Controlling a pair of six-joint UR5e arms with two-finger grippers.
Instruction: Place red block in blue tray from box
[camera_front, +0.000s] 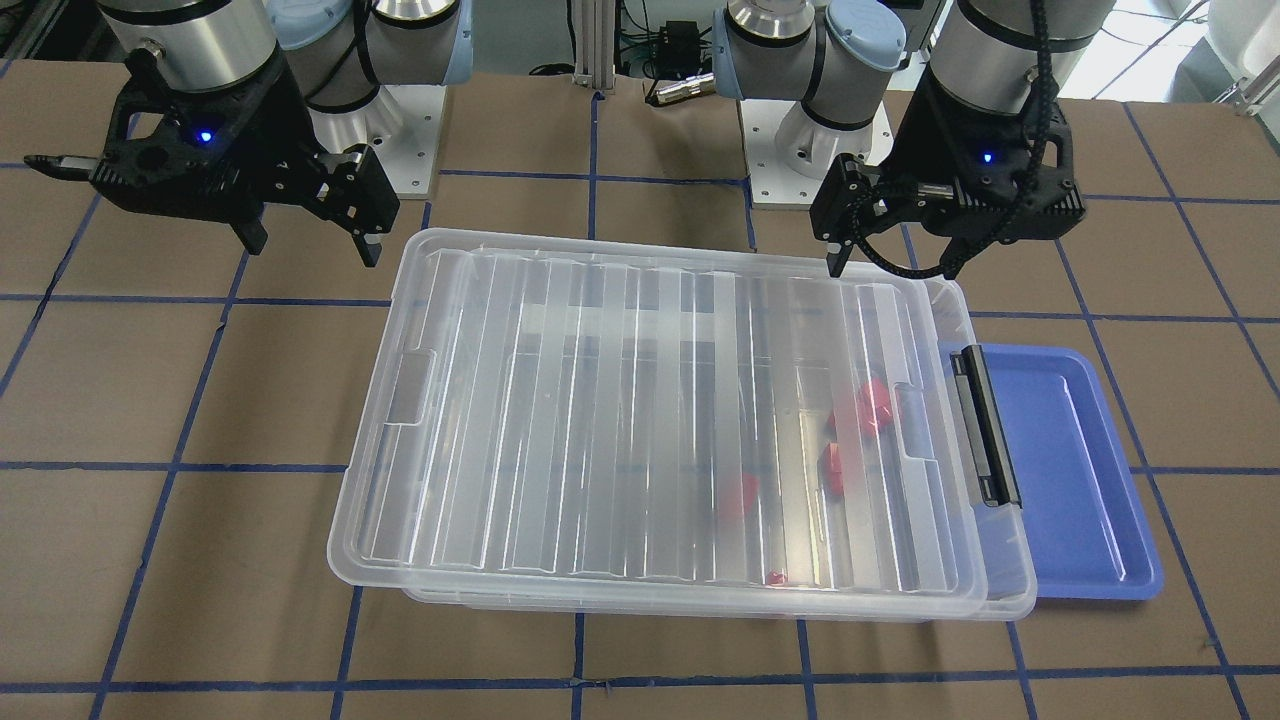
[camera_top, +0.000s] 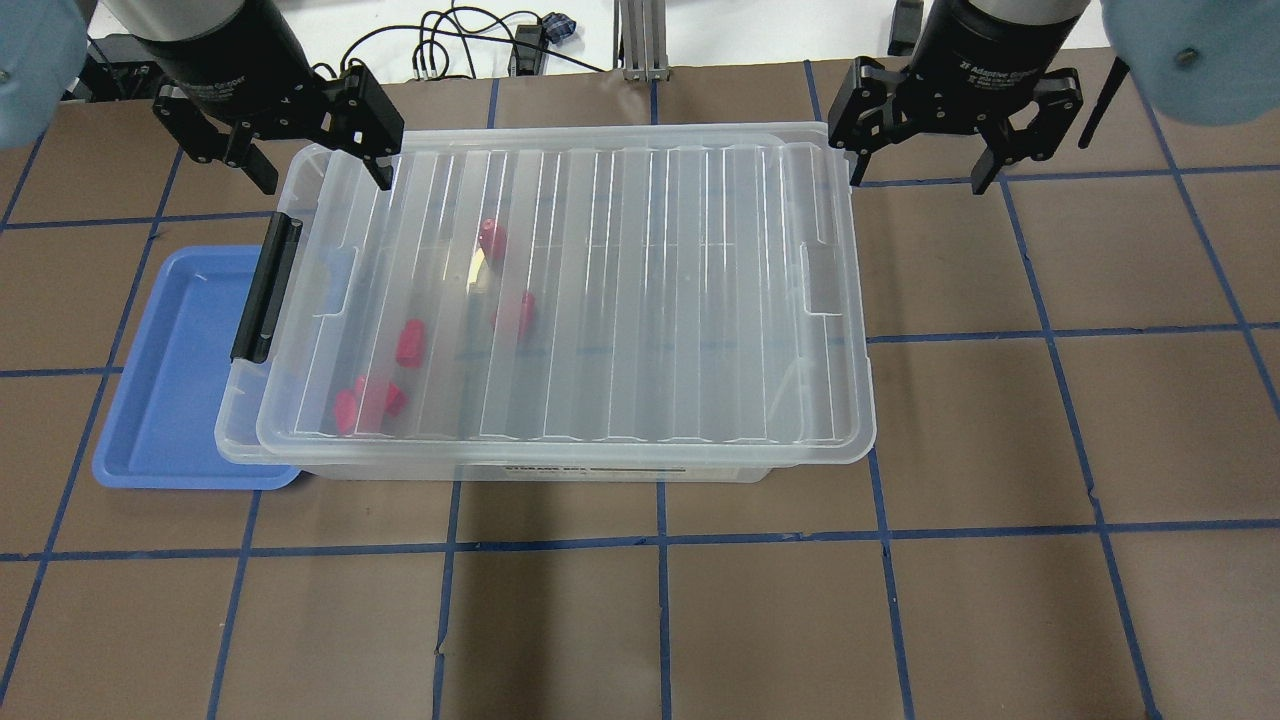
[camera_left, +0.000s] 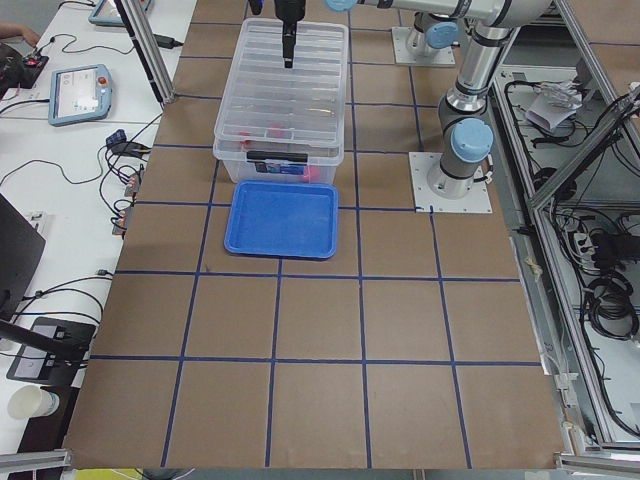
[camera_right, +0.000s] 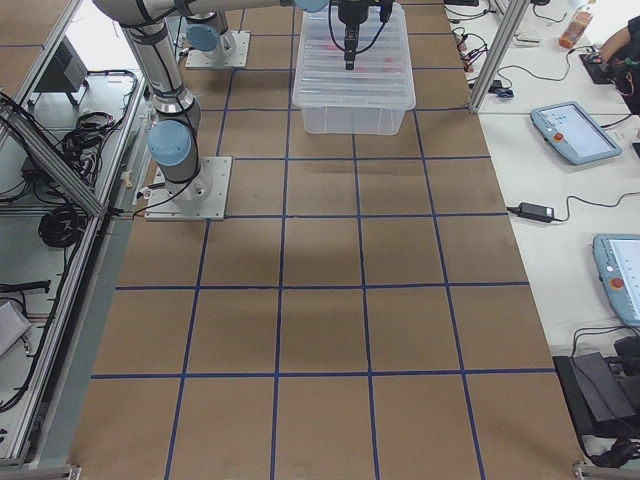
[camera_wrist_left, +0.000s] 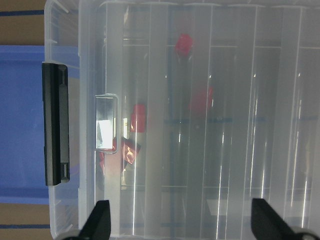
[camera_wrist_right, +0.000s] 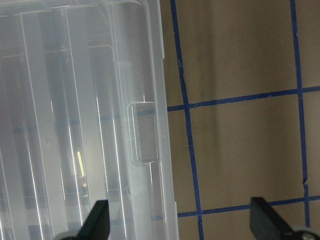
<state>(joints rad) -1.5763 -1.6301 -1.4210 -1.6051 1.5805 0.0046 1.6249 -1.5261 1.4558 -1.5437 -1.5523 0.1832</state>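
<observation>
Clear plastic box (camera_top: 500, 470): sits mid-table with its lid (camera_top: 620, 280) on top. The lid lies a little out of line with the rim.
Red blocks (camera_top: 410, 343): several inside, seen through the lid, gathered toward the robot's left end.
Blue tray (camera_top: 170, 380): empty, just beside that end by the black latch (camera_top: 265, 290). Its near edge is hidden under the box rim, so I cannot tell whether they touch.
Step in hand: opening stage, by my judgement. No block can be reached until the lid is off.
Next move calls for: a grip on the lid's edge or end notches, then lifting it clear without dragging the box over the tray.
Left gripper (camera_top: 322, 172): jaws spread wide, empty, hovering over the lid's back-left corner, touching nothing.
Right gripper (camera_top: 920, 175): jaws equally wide, empty, straddling the lid's right edge from above.
</observation>
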